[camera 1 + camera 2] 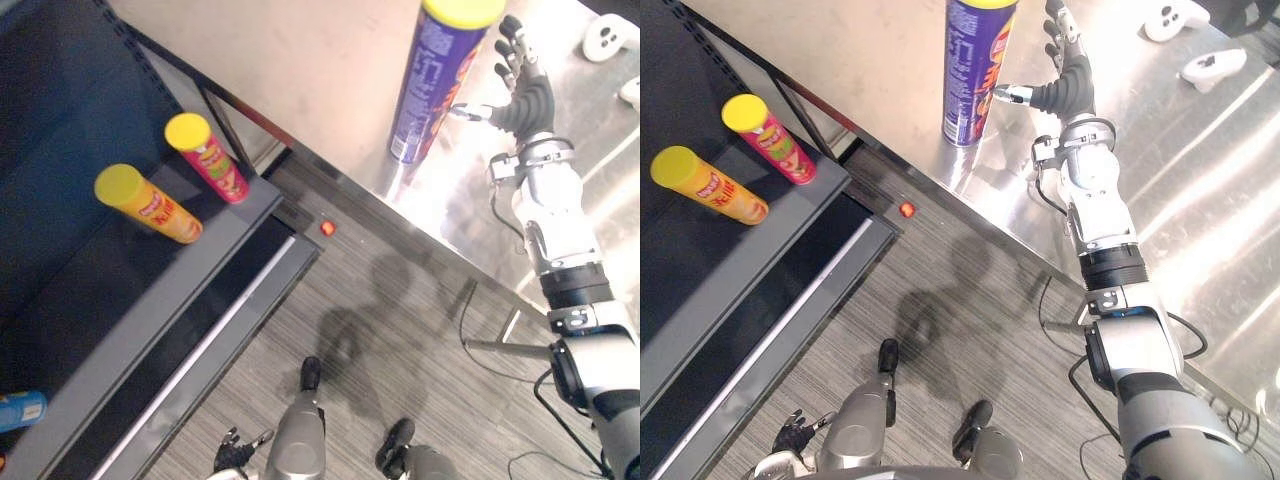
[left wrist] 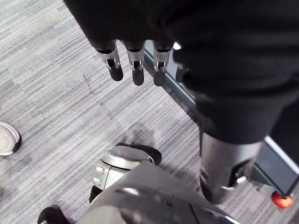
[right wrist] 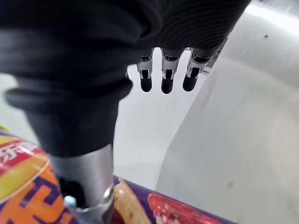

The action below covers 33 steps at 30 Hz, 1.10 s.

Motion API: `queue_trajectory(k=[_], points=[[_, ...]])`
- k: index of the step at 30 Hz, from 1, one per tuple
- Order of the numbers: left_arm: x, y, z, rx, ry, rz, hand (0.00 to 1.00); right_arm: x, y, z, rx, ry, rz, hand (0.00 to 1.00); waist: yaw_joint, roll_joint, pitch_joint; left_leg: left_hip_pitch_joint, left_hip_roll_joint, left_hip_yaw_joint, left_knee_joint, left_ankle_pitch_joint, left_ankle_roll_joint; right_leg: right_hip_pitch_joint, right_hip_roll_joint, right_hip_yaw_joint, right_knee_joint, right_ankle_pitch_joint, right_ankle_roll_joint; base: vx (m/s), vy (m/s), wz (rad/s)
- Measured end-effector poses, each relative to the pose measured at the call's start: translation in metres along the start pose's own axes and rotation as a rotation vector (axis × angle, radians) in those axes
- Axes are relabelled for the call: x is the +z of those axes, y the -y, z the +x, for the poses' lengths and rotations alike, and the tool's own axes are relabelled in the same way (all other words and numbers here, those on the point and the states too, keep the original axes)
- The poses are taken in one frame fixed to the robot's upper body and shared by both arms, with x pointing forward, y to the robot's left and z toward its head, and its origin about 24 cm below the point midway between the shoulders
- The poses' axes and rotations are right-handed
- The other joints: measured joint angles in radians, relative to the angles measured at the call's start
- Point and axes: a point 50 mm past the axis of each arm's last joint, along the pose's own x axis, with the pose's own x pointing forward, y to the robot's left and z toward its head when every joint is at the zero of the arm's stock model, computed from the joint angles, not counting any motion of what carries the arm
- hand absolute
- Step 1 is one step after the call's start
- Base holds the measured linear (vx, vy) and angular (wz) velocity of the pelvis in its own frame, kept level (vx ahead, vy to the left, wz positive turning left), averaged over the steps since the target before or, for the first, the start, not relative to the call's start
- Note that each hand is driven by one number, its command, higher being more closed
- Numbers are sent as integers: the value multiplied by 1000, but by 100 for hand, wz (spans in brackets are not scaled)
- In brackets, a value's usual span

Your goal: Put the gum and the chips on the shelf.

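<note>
With the purple chips can [image 1: 430, 90] upright on the table [image 1: 600, 190], the right hand [image 1: 527, 100] hovered just beside it, fingers [image 1: 512, 40] spread and empty, so it probably needed to close round the can before carrying it to the shelf [image 1: 150, 295].

The left eye and right eye views look steeply down from the robot's head, well above the purple can [image 1: 432, 85]. Both cover the can upright on the steel surface [image 1: 330, 70], the dark shelf [image 1: 150, 300] to its left and the grey floor [image 1: 420, 300] between. The right wrist view looks along the right robot hand [image 3: 93, 56] across the surface, very close beside the can. The left wrist view looks along the left robot hand [image 2: 136, 65] down at the floor, well apart from the can, and shares the small red object [image 2: 282, 200] by the shelf with both eye views.
</note>
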Motion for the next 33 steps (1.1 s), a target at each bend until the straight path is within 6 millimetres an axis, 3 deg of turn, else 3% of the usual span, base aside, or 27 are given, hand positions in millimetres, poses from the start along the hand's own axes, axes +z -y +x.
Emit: queue_trajectory(k=[2,3,4,9,19,28,33], points=[[3,-2,1,3,9,6,0,1,-1,-1,6,10,2,0,-9,-7,-3,0,4,-9,6,0,-1,-15,26,-1,-112,3,-9,-2,-77,9],[7,-2,2,3,18,7,0,2,-1,-1,7,13,1,0,-14,-25,-3,1,-14,-10,7,-2,-3,-35,26,-1,-154,92,-27,-11,-133,31],[8,-3,3,6,22,8,0,2,-1,-2,9,16,1,0,-21,-26,-2,2,-17,-11,8,-5,-7,-30,23,-27,-148,65,-37,34,-138,12],[2,-6,1,29,2,-8,0,-3,-10,-15,51,10,-2,0,-31,-21,-3,19,28,-6,9,-4,-10,-23,70,-1,-154,64,-39,9,-101,-15],[3,-5,1,21,9,26,0,3,-20,-28,146,49,6,0,-31,-21,-6,22,-4,-7,-10,-4,-14,-18,37,-11,-154,66,-37,-22,39,8],[1,-8,1,13,3,36,0,-13,-23,-48,174,-7,15,0,-34,-39,-40,36,-13,16,-61,-11,-24,-36,31,3,-169,81,-34,-88,38,-6],[-2,-12,0,19,-7,43,0,-16,-30,-53,204,-14,33,0,-50,-48,-54,45,-23,17,-82,-11,-27,-35,32,8,-181,98,-28,-105,40,-1]])
